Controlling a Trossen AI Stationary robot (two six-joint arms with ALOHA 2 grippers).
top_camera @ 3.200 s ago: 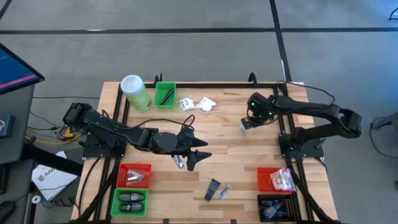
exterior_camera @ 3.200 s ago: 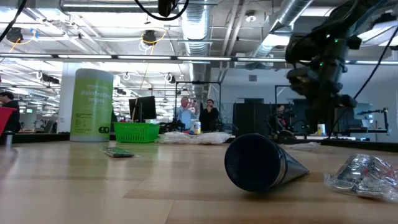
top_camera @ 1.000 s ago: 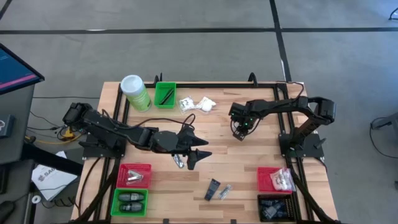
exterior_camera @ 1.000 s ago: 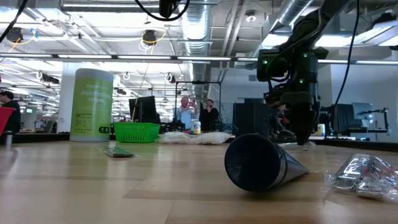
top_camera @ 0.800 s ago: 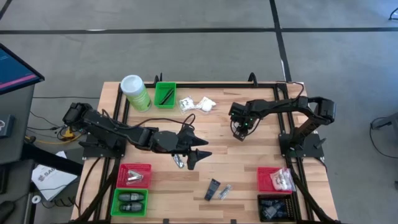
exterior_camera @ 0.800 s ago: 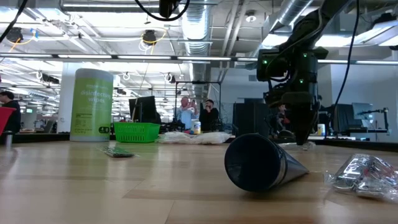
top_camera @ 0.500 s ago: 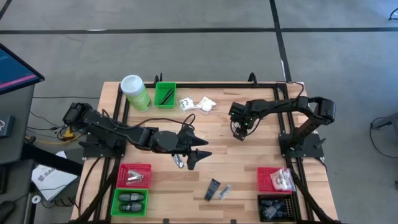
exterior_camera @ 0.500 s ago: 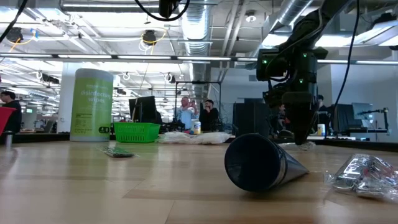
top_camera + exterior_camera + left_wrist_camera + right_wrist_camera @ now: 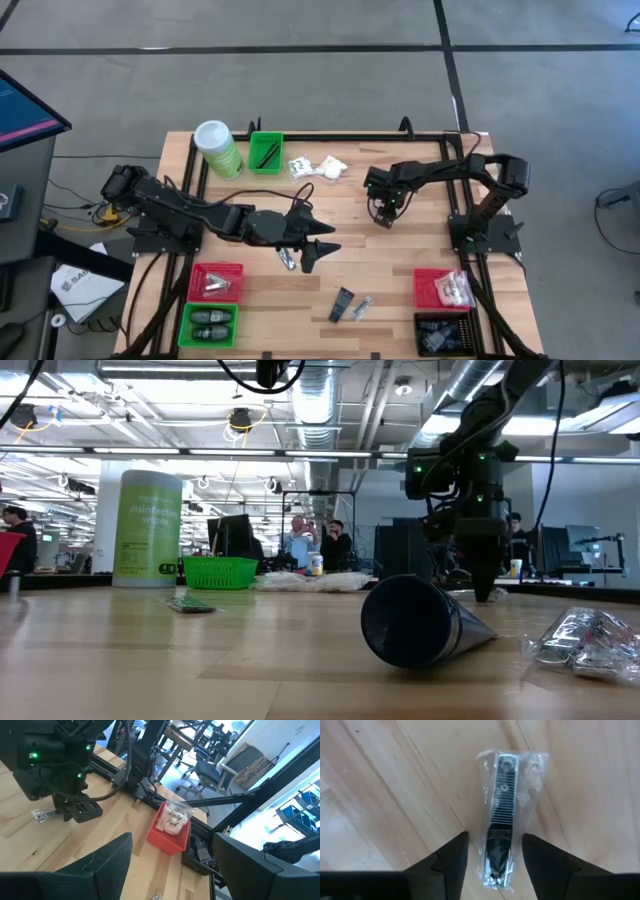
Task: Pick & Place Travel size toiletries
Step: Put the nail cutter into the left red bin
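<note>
A pale wood tabletop [image 9: 400, 255] stands on grey floor, with an open workshop and distant people beyond it in the low view. The right gripper [image 9: 384, 216] hangs at about two o'clock from the tabletop's centre, pointing down over a silvery nail clipper in a clear wrapper [image 9: 499, 815]; in the right wrist view the fingers [image 9: 451, 857] stand apart on either side of the wrapper's near end, and I cannot tell whether they touch it. The left gripper [image 9: 315, 245] is held high near the centre, its fingers [image 9: 102, 865] wide apart and holding nothing, with a small silvery packet [image 9: 288, 260] below it at seven o'clock. White sachets [image 9: 317, 167] lie at twelve o'clock, beside a green bin [image 9: 266, 152] and a green canister [image 9: 217, 148] at eleven. At six o'clock lie a dark packet [image 9: 342, 302] and a silvery one [image 9: 362, 307], side by side. At eight o'clock a red bin [image 9: 216, 282] holds silvery pieces and a second green bin [image 9: 209, 325] holds dark ovals. At four o'clock another red bin [image 9: 441, 289] holds clear sachets, with a black bin [image 9: 444, 333] beside it.
</note>
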